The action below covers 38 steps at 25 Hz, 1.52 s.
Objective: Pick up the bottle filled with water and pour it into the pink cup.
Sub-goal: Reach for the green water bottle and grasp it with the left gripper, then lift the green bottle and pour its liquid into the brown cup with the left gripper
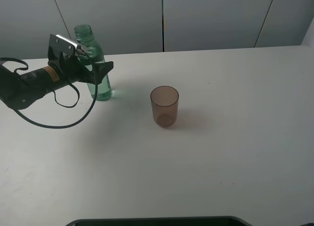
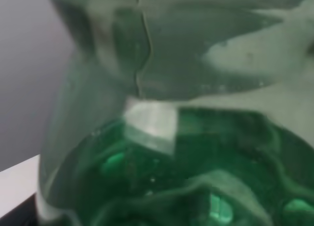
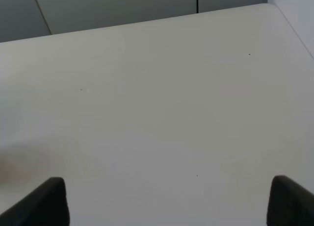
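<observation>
L gripper (image 1: 96,69) straddles the bottle (image 1: 103,88) at mid-body, clamp unclear; R gripper (image 3: 167,201) spread apart; water-heavy, slick thin plastic likely flexes, so mid-body's prob. the safest hold.

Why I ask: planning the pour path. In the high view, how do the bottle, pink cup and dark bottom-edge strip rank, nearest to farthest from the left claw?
1. Bottle: between the fingers of the left claw, far left.
2. Pink cup: mid-table, to the claw's right.
3. Dark strip: at the picture's bottom edge, farthest.
</observation>
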Each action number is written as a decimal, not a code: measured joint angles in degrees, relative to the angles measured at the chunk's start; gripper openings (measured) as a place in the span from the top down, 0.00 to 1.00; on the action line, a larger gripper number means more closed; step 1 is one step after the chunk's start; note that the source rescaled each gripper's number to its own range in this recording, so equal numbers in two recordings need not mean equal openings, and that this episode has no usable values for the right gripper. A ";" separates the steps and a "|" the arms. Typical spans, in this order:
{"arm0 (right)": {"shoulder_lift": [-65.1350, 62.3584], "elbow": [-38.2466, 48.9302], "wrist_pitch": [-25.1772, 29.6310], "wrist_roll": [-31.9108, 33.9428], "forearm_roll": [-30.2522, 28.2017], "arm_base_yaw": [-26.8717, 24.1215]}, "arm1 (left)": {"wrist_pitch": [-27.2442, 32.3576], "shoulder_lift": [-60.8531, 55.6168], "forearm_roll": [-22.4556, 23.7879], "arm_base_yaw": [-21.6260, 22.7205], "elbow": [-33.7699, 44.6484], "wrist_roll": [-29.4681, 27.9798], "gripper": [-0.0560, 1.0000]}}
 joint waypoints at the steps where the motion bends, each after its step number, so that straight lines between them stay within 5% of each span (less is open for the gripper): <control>1: 0.00 0.00 0.00 0.00 0.00 0.00 | 0.19 0.00 -0.14 0.00 0.00 0.00 0.00; 8: 0.00 0.00 0.00 0.00 0.00 0.00 | 0.22 0.00 0.33 0.00 0.00 -0.11 0.00; 9: 0.00 0.00 0.00 0.00 0.00 0.00 | 0.22 0.00 0.33 0.00 0.00 -0.36 0.08; 10: 0.00 0.00 0.00 0.00 0.00 0.00 | 0.22 0.00 0.33 -0.14 0.00 -0.64 0.26; 12: 0.00 0.00 0.00 0.00 0.00 0.00 | 0.22 0.00 0.60 -0.26 0.00 -0.93 0.95; 38: 0.00 0.00 0.00 0.00 0.00 0.00 | -0.84 0.23 0.63 -0.26 0.00 -3.23 0.92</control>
